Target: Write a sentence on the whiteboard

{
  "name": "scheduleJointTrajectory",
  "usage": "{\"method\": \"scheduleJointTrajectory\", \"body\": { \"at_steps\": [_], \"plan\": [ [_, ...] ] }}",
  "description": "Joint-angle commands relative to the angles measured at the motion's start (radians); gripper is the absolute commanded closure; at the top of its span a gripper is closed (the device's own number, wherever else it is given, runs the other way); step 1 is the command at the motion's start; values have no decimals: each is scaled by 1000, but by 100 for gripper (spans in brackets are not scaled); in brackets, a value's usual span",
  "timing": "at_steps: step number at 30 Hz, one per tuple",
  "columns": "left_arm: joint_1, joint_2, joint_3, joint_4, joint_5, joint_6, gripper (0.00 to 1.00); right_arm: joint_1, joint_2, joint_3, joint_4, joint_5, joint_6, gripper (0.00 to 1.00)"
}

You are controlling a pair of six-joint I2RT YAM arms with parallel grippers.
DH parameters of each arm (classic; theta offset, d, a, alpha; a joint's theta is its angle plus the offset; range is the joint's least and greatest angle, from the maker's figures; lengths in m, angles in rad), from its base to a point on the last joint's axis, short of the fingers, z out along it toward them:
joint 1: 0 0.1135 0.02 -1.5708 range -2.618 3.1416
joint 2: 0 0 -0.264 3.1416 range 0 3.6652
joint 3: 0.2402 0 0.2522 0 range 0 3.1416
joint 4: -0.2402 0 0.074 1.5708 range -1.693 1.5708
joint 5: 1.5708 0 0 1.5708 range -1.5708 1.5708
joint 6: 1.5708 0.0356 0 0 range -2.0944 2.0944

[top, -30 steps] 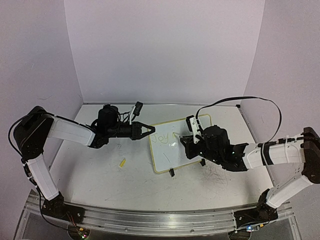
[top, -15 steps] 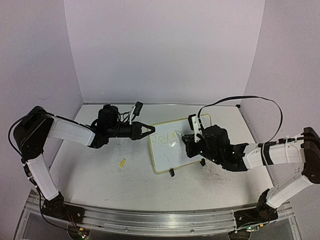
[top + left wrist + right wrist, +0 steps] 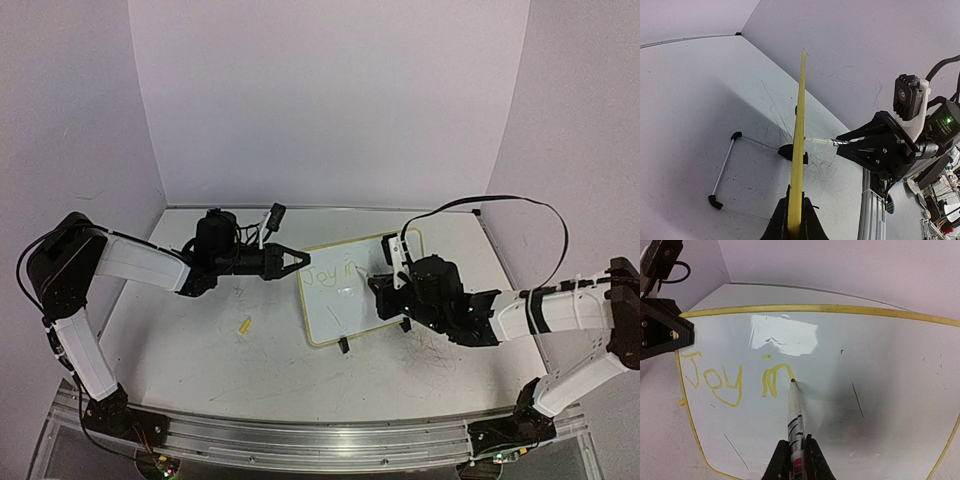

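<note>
The whiteboard (image 3: pixel 338 312) stands tilted at mid-table, and its yellow rim (image 3: pixel 799 145) is edge-on in the left wrist view. My left gripper (image 3: pixel 300 262) (image 3: pixel 795 204) is shut on the board's left edge. The sentence (image 3: pixel 735 377) in yellow reads "Joy in" at this point (image 3: pixel 330 275). My right gripper (image 3: pixel 794 444) (image 3: pixel 378 288) is shut on a white pen (image 3: pixel 794 410), whose tip touches the board at the end of the "n". The pen (image 3: pixel 817 142) also shows meeting the board's face from the right.
A small yellow cap (image 3: pixel 245 325) lies on the table left of the board. Two black clip feet (image 3: pixel 343 345) (image 3: pixel 405 323) hold the board's lower edge. A wire stand (image 3: pixel 722 167) rests behind the board. Walls close in on three sides.
My right gripper has moved the pen rightward across the board, extending the yellow writing after "Joy". The left gripper and the board have stayed put.
</note>
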Motion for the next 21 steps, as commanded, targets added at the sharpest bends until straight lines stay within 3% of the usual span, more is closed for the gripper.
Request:
{"method": "scheduleJointTrajectory", "body": {
  "at_steps": [1,15,21],
  "plan": [
    [6,-28,-7,-41,-61,53,100,-7,-11,-29,-42,2,22,100],
    [7,-33,-12,-44,-69,53,100,-6,-2,-18,-38,2,12,100],
    [7,-34,-14,-47,-76,52,100,-9,-163,-37,-27,-43,-18,100]
  ]
}}
